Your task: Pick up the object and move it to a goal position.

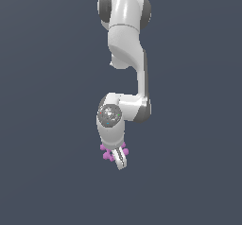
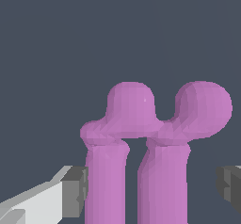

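The object [image 2: 155, 119] is a pink-purple piece of two parallel rounded rods with rounded stubs. In the wrist view it fills the middle and lies between my two fingers. My gripper [image 2: 153, 190] is open around it: one grey pad [image 2: 75, 192] sits right against one rod, and the other pad [image 2: 229, 185] stands a small gap away from the other rod. In the exterior view my gripper [image 1: 119, 159] points down at the object [image 1: 106, 149], whose pink stubs stick out on both sides of the hand. The hand hides most of it.
The floor [image 1: 47, 172] is a plain dark grey surface with no visible edges. The white arm [image 1: 125, 35] rises above the gripper toward the top of the exterior view.
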Tool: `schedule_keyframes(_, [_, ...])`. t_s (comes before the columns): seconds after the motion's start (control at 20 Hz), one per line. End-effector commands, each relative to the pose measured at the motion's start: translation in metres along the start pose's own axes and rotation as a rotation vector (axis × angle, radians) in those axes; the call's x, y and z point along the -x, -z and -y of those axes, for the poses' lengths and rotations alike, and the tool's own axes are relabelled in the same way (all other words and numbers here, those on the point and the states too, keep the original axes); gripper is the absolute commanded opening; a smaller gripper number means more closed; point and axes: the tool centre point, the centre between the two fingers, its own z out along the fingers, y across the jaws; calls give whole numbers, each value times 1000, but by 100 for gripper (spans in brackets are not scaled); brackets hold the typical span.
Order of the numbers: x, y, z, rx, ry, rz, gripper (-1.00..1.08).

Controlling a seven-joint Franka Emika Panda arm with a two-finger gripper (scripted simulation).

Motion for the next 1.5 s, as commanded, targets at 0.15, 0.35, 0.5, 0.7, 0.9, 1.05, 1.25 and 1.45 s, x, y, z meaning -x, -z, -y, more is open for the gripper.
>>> schedule_keyframes(0.15, [0, -17, 0, 0, -1, 0, 100])
schedule_keyframes(0.35, [0, -16, 1, 0, -1, 0, -100])
schedule_keyframes(0.5, [0, -16, 1, 0, -1, 0, -100])
schedule_keyframes(0.7, [0, -16, 1, 0, -1, 0, -100])
schedule_keyframes(0.9, [-1, -6, 7, -16, 1, -7, -100])
schedule_keyframes(1.05, [-2, -5, 5, -16, 1, -7, -100])
schedule_keyframes(1.25, [-6, -2, -2, -16, 1, -6, -100])
schedule_keyframes(1.45, [-12, 4, -14, -15, 1, -6, -100])
